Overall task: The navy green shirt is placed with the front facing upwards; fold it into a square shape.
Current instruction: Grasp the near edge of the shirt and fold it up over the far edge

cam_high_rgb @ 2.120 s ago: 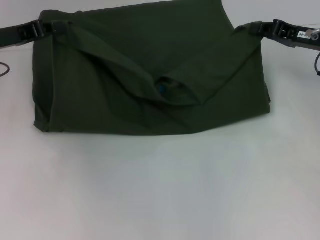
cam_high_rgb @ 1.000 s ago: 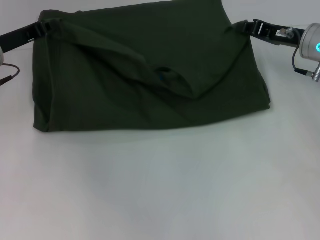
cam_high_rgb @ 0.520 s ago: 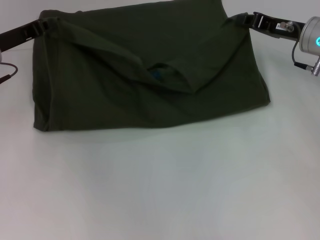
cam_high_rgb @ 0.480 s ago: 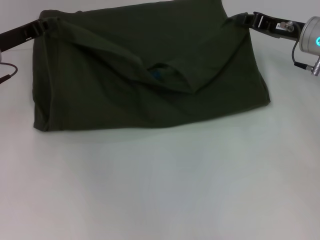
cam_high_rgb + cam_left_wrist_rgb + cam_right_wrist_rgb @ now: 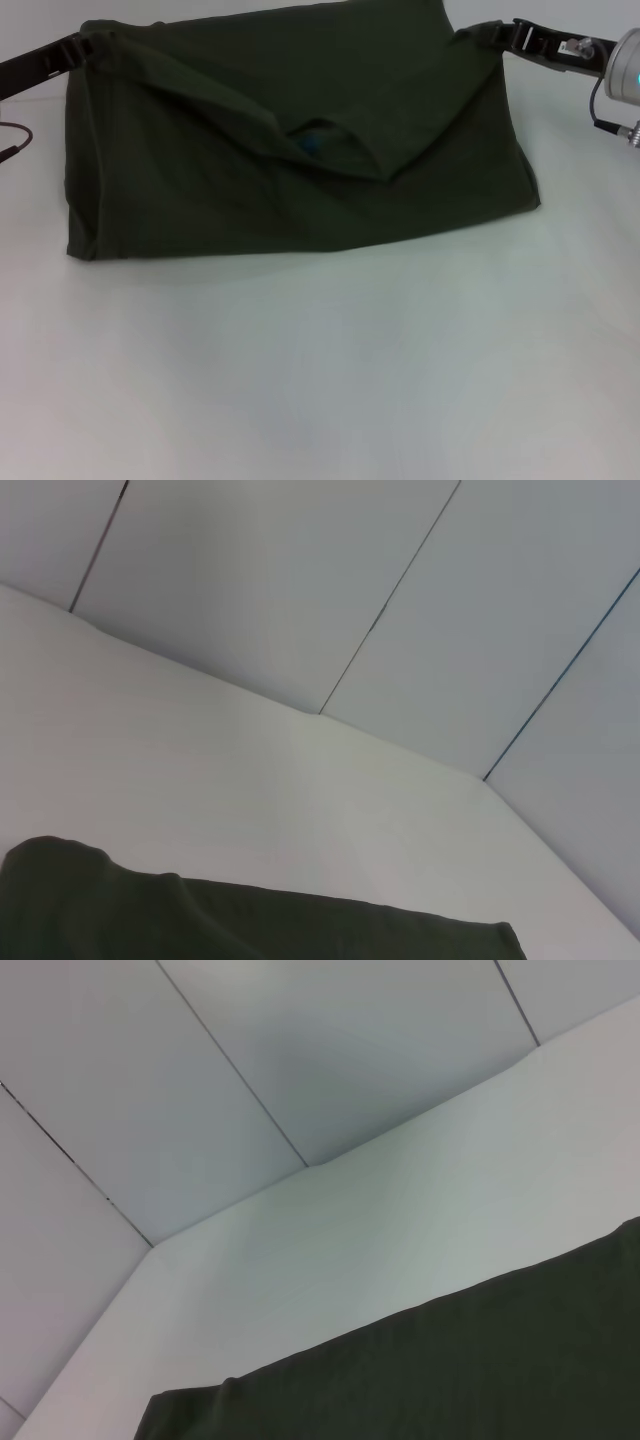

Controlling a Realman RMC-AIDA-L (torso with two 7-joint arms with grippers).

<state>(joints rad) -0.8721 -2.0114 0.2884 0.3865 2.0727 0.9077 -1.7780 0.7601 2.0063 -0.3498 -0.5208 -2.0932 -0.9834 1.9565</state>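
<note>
shirt (image 5: 300, 140) on the white table (image 5: 330, 370), already doubled into a broad band. left gripper (image 5: 82, 46) and right gripper (image 5: 497, 34) each sit at a far top corner, apparently pinching cloth, though finger closure cannot be confirmed. for a clean fold, carry both corners level and evenly, keeping the edge taut.

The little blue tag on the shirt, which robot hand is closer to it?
The right gripper, though only slightly. It sits at the shirt's far right corner; the left gripper is at the far left corner, farther from the blue tag.
</note>
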